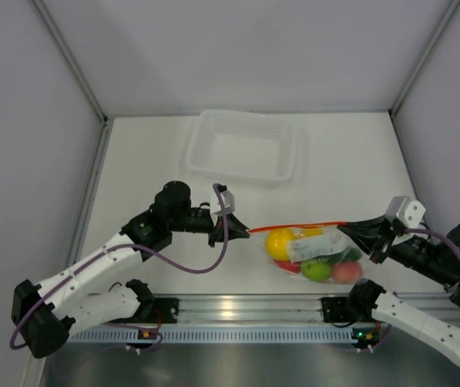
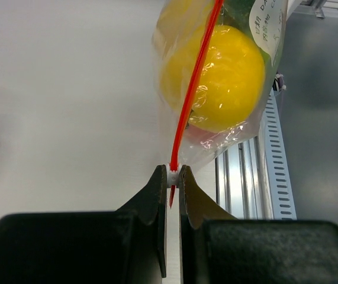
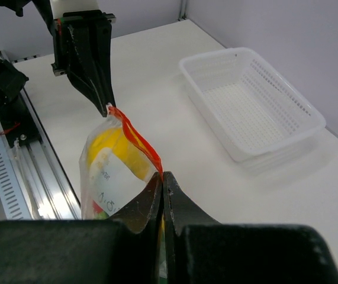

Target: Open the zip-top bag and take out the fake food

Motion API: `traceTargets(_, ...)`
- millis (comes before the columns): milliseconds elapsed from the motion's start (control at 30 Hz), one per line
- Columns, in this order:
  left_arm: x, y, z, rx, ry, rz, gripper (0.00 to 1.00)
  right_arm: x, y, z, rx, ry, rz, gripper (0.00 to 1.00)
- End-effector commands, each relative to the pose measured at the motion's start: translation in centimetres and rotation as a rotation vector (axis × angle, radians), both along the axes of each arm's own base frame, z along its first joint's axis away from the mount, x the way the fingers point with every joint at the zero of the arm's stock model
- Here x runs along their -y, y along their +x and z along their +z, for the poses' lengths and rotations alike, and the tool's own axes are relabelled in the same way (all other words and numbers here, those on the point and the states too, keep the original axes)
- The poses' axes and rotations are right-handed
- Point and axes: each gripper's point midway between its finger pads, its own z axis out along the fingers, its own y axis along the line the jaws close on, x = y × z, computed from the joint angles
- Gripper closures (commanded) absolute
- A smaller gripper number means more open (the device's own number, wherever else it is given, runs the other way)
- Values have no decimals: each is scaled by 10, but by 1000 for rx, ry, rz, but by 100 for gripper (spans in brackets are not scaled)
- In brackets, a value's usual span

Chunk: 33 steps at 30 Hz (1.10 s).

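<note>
The zip-top bag (image 1: 314, 254) hangs between my two grippers with its orange-red zip strip (image 1: 298, 227) stretched level. Inside it I see the fake food: a yellow round piece (image 1: 280, 243), a light-green one (image 1: 316, 270) and a red one (image 1: 346, 272). My left gripper (image 1: 243, 230) is shut on the white zip slider (image 2: 173, 177) at the strip's left end. My right gripper (image 1: 347, 231) is shut on the strip's right end (image 3: 157, 163). The bag (image 2: 228, 71) with its yellow piece shows in the upper part of the left wrist view. In the right wrist view the bag (image 3: 112, 171) hangs below the strip.
A translucent white basket (image 1: 244, 147) stands behind the bag at mid-table; it also shows in the right wrist view (image 3: 251, 100). A metal rail (image 1: 246, 310) runs along the table's near edge. Grey walls close in the left and right sides.
</note>
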Motion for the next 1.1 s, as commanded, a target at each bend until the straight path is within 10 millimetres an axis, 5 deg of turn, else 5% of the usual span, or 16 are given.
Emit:
traceTargets(0,-4,-1,-4,-10,6,6,100,13,-5,23,53,38,-18,100)
traceTargets(200,-3,1,-11,-38,30,13,100,19,-5,21,49,31,-40,100)
traceTargets(300,1,1,-8,-57,31,-7,100,6,-6,12,30,20,9,100)
traceTargets(533,11,23,27,-67,-8,88,32,-14,-5,1,42,32,81,100)
traceTargets(633,13,31,47,-74,-43,132,17,-20,-7,-7,30,10,111,100)
traceTargets(800,30,44,72,-29,-137,214,17,-29,-13,-14,24,-13,172,100)
traceTargets(1067,58,11,76,26,-197,71,23,-31,-18,-12,27,-14,203,100)
